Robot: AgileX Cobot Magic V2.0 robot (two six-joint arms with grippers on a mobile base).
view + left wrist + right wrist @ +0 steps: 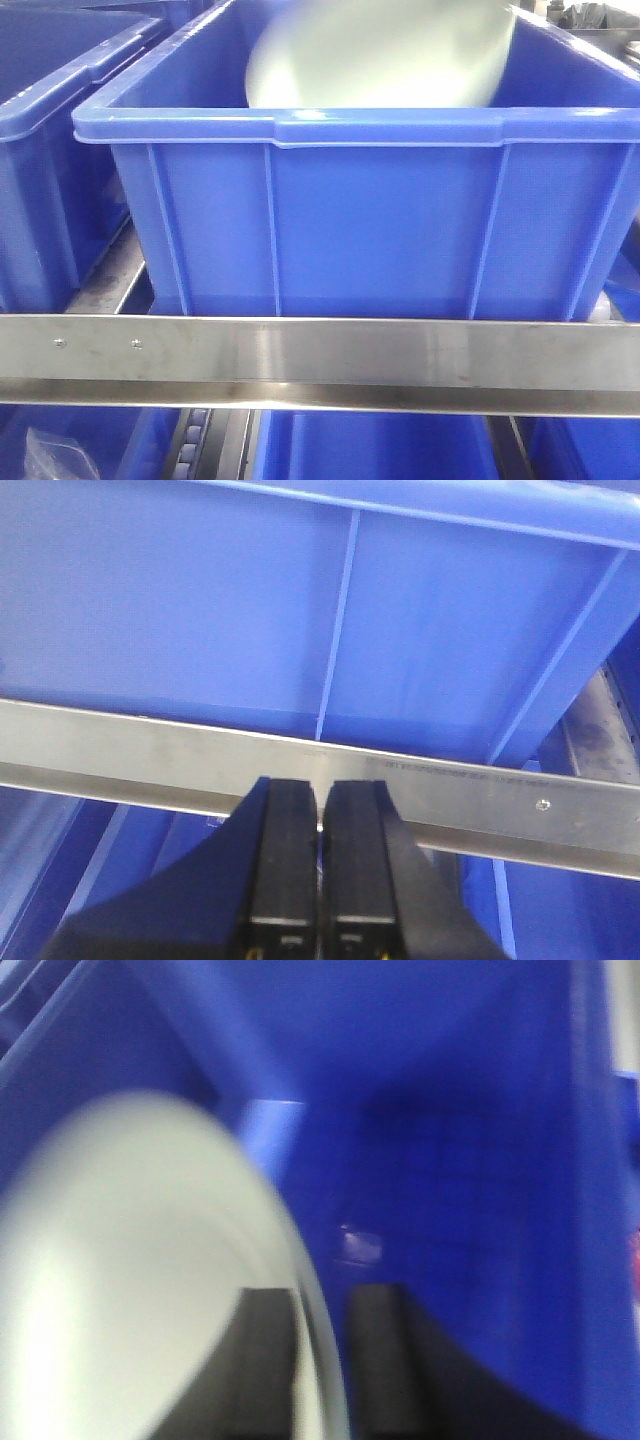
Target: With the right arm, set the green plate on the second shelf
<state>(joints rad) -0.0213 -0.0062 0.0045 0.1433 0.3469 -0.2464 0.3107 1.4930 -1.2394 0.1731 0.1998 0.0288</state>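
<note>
- Green plate (380, 55): pale sage, blurred in both views that showed it. Stood on edge/tilted inside the large blue bin (370, 215), upper part above the bin's front rim in the front view. Not lying flat; whether its lower edge touched the bin floor could not be told.
- Why held so (judgement): pinched at the rim, so it hung steeply instead of level; the tilt prob. let it pass between the bin walls.
- Right gripper (322, 1360): two dark fingers, one each side of the plate's rim, closed onto it. One finger (265, 1360) lay against the plate's pale face, the other behind the rim, toward the bin interior. Grip looked narrow, edge only.
- Right arm pose: wrist cam looked along the fingers into the bin, dark gridded floor and far corner ahead. Arm itself not visible in the front view, so reach/elbow attitude unknown.
- Left gripper (320, 865): fingers pressed together, only a thin seam between pads, nothing held. Pointed at the steel shelf rail (450, 795) with the bin's ribbed side wall above it. Parked low, clear of the plate (judgement: idle, task being right-arm work).
- Surroundings: further blue bins left of and below the rail; clear bag (45, 455) in the lower-left bin.
- Stage (judgement): plate gripped, not yet on the second shelf.
</note>
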